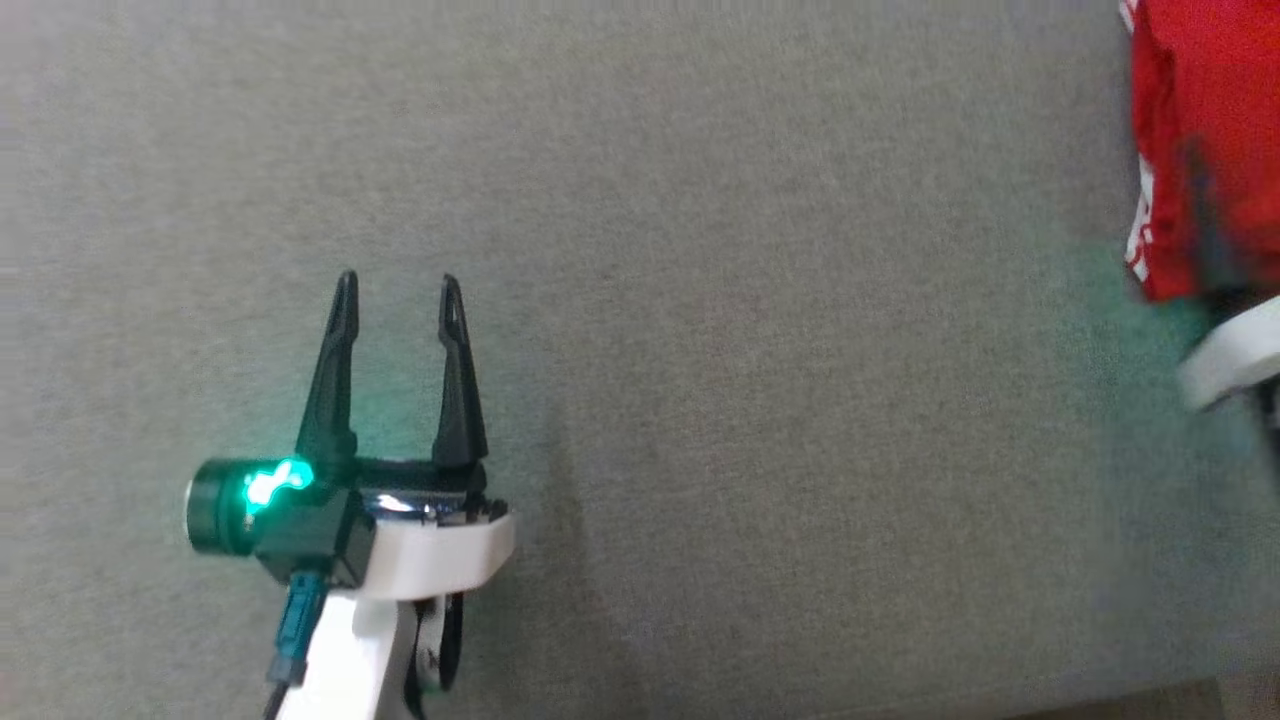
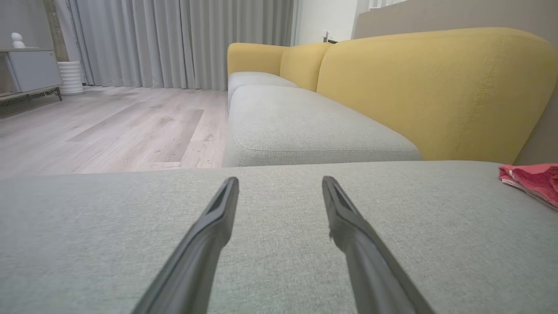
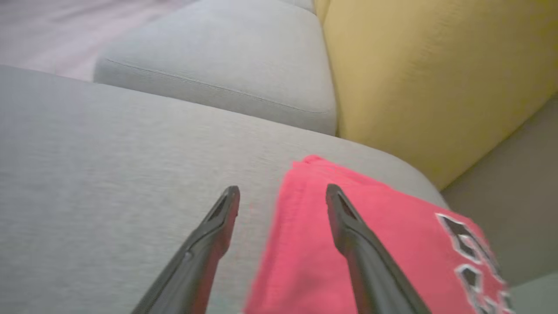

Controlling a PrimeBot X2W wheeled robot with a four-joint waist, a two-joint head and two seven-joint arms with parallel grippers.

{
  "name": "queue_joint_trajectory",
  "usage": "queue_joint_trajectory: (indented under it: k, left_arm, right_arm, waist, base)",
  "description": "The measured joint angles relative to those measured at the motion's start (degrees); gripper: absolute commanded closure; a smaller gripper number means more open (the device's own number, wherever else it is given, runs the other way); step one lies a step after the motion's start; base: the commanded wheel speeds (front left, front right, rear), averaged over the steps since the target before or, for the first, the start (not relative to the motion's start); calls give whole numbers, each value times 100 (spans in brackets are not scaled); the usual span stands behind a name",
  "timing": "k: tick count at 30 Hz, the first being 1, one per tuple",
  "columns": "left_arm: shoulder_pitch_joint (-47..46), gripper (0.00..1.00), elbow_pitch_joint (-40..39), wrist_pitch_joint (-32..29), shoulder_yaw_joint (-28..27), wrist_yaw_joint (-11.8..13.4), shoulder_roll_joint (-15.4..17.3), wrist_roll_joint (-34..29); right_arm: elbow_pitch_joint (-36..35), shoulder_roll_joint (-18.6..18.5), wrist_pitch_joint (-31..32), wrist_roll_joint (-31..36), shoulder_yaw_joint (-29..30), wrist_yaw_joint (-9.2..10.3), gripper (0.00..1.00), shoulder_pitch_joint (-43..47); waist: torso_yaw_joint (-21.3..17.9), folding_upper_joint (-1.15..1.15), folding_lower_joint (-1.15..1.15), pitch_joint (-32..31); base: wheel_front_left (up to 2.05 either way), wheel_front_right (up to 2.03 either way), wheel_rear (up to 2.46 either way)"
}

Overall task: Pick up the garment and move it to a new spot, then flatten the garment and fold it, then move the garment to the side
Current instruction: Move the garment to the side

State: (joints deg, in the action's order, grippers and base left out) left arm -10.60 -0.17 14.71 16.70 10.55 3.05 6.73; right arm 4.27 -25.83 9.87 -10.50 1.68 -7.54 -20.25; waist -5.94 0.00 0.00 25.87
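The garment (image 1: 1210, 130) is red with white trim and lies folded on the grey sofa cushion (image 1: 700, 350) at the far right of the head view. In the right wrist view the garment (image 3: 392, 226) shows a black-and-white print. My right gripper (image 3: 283, 189) hovers open over its left edge: one finger is above the red cloth, the other above bare cushion, and nothing is held. Its pale wrist (image 1: 1230, 355) shows blurred just below the garment. My left gripper (image 1: 398, 285) stands open and empty over the cushion, far to the garment's left. From the left wrist view the garment (image 2: 534, 181) lies flat at the right edge.
A yellow sofa backrest (image 2: 436, 87) runs behind the cushion. Further grey seat cushions (image 2: 305, 126) continue beyond. A wooden floor (image 2: 109, 126), grey curtains (image 2: 174, 39) and a low cabinet (image 2: 30, 69) lie off to the left. The cushion's front edge (image 1: 1150, 700) shows at the bottom right.
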Motion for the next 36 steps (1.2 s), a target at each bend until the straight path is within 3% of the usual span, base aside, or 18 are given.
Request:
queue_joint_trajectory:
  k: [2, 13, 24, 30, 36]
  left_arm:
    - [172, 0, 34, 0, -1, -53, -3, 140]
    - [977, 0, 93, 0, -99, -97, -4, 244]
    - [1922, 0, 31, 0, -287, -311, -1, 210]
    - [2204, 0, 254, 0, -452, -508, 2, 20]
    - [2296, 0, 497, -1, -621, -508, 5, -12]
  right_arm:
    - [333, 364, -545, -9, -503, 1, 0, 172]
    - [1873, 1310, -2397, -62, -1871, 1, 0, 648]
    - [676, 2162, -2425, 978, -869, 1, 0, 2369]
    - [153, 2287, -2425, 1326, -677, 1, 0, 2837]
    - [134, 2317, -2425, 1093, -703, 1, 0, 2947]
  waist:
    - [111, 0, 0, -275]
    - [529, 0, -1, -1436]
    - [781, 0, -1, -2435]
    - [729, 0, -1, -2702]
    - [593, 0, 0, -2831]
  base:
    - [0, 0, 0]
    - [0, 0, 0]
    - [0, 0, 0]
    - [0, 0, 0]
    - [0, 0, 0]
